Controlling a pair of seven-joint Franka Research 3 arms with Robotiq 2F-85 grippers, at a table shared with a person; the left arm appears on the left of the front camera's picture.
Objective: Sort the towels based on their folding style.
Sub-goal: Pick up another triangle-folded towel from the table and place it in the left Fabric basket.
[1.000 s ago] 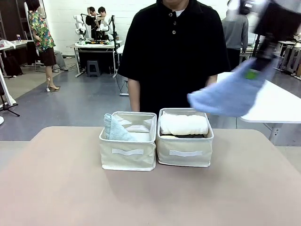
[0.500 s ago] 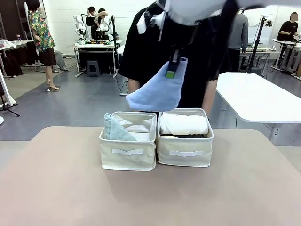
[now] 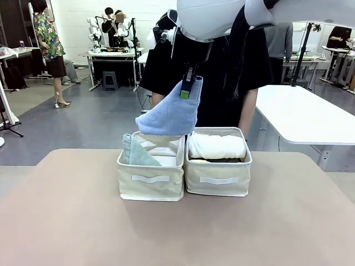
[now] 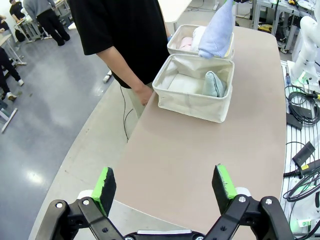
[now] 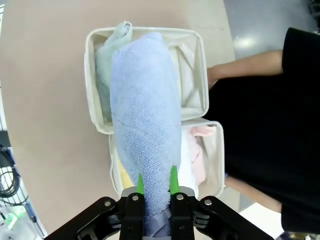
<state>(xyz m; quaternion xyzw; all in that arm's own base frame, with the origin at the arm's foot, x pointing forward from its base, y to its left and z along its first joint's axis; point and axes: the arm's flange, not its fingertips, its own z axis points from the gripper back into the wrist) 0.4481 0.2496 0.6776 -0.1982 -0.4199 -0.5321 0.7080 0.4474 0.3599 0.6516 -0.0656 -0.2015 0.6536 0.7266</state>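
The right claw [image 5: 156, 184] is clamped tight on the narrow tip of the light blue towel [image 5: 145, 120], its green pads squeezing the cloth to a thin wad. From that pinch the towel hangs down and widens, so the broad end of the cone falls away from the claw and sits just above the rim of the beige bin [image 3: 150, 183] below it.

Inside that bin, off to one side of the hanging cloth, leans the pale grey-green towel [image 3: 133, 152], folded the same way. The second bin [image 3: 217, 183] touches the first and lies below the claw on its other side. It holds the white rolled towel [image 3: 216, 147] and a pink towel [image 5: 200, 132].

The terry looks light, soft and floppy, with a nap that should resist slipping. The tip seems the right place to hold it, since the fold stays gathered there. A hasty drop could let the cone slump open, so the wide end probably ought to land first.

The left claw [image 4: 167, 187] is spread wide and empty, with both bins well ahead of it.
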